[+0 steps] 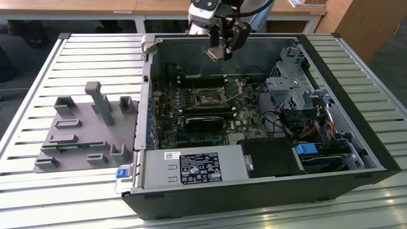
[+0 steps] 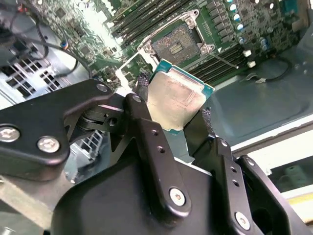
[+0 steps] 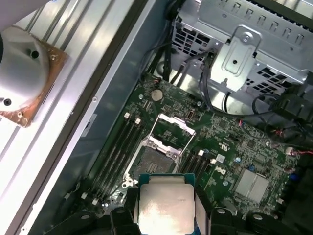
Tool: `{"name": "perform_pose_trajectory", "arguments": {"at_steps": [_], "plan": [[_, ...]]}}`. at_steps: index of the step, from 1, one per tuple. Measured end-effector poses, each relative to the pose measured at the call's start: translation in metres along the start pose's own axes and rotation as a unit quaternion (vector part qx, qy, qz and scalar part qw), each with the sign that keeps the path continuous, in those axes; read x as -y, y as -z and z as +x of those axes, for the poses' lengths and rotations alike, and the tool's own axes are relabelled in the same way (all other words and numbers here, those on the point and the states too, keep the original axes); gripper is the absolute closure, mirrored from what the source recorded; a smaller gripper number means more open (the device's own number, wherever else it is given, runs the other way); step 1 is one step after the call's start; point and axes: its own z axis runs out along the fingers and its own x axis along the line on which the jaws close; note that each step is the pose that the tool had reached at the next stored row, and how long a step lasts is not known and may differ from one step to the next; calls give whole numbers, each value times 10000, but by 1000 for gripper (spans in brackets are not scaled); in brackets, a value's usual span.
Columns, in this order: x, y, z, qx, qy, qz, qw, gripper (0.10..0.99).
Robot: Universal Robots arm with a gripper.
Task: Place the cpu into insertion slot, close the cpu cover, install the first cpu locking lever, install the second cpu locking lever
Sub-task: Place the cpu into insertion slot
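Observation:
My gripper [image 1: 220, 49] hangs above the far wall of the open computer case [image 1: 375, 157], shut on the cpu [image 1: 214, 53]. Both wrist views show the cpu's pale silver top [image 2: 176, 98] [image 3: 166, 205] held by its edges between the two black fingers [image 2: 142, 93]. The insertion slot [image 1: 207, 98] [image 2: 177, 45] [image 3: 154, 161] lies below on the green board, its dark pin field bare. Beside the slot the cpu cover [image 3: 172, 128] [image 2: 128, 63] is swung open. The cpu is well above the slot and apart from it.
A label-covered grey power supply box [image 1: 190, 167] sits at the case's near side. A metal drive cage [image 1: 292, 86] with cables is on the exterior view's right. Long black memory slots [image 3: 117, 152] flank the socket. A grey fixture tray [image 1: 83, 129] lies outside the case on the slatted table.

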Motion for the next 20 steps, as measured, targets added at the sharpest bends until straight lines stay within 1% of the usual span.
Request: {"name": "perform_pose_trajectory", "arguments": {"at_steps": [4,8,12,16,20], "plan": [[1,-8,0,29,-331,-6,9994,545],[1,-16,0,58,-655,-12,9978,545],[2,-25,0,86,-970,-18,9952,545],[2,-34,1,112,-1276,-24,9918,545],[0,-52,8,132,-1494,-28,9887,545]]}}
